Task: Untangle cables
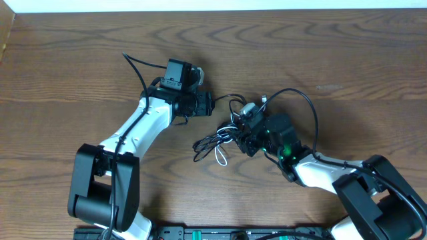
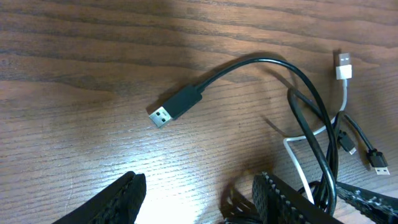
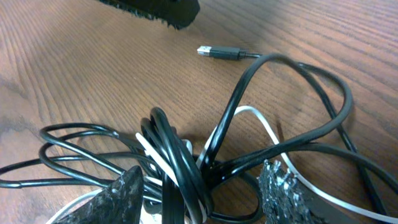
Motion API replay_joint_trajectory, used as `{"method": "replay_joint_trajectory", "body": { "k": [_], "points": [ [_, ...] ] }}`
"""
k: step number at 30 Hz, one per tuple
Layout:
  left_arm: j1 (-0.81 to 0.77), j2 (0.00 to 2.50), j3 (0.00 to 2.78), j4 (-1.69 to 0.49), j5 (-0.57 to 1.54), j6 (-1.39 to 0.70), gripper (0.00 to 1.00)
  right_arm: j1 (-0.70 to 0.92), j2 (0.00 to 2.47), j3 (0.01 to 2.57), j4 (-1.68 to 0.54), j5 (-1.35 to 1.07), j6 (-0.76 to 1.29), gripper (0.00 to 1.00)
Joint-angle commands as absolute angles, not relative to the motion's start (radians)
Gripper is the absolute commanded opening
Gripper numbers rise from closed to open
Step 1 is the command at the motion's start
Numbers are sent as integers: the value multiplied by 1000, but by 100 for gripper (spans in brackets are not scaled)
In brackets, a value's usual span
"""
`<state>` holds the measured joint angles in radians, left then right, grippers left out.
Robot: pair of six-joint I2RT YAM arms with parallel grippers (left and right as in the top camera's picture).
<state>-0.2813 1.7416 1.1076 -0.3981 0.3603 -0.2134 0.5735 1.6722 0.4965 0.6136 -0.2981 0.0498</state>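
Cables tangled mid-counter, both claws apart.
L claw (image 2: 199, 190): fingers spread, gripping nothing. Black cable (image 2: 311, 106) arcs just ahead, its USB plug (image 2: 176, 107) flat on the counter (image 2: 74, 62); white cable (image 2: 344, 93) crosses it. R claw (image 3: 199, 186): fingers spread either side of the knot, not squeezing it; white strand threads thru the black loops.

The cables (image 3: 176, 158) lie tangled on the table (image 1: 80, 60), the knot between the right gripper's (image 3: 199, 186) jaws. One plug (image 2: 163, 114) lies apart, ahead of the left gripper (image 2: 199, 186).
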Motion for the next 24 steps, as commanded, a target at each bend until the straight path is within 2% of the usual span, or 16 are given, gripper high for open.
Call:
{"method": "replay_joint_trajectory", "body": {
  "k": [1,4,9,13,21,24],
  "points": [
    [-279,1728,1117,-403,353,-223,60,578,1686,505,628,-294,29,49],
    [-279,1728,1117,-403,353,-223,60,578,1685,505,650,-294,33,21],
    [-279,1728,1117,-403,353,-223,60,558,1685,505,675,-294,141,7],
    [-279,1728,1117,-403,353,-223,60,532,1685,505,674,-293,230,1],
    [-279,1728,1117,-406,354,-218,60,442,1654,505,624,-290,508,1],
    [-279,1728,1117,-406,354,-218,60,412,1606,504,552,-290,550,1]
  ]
}}
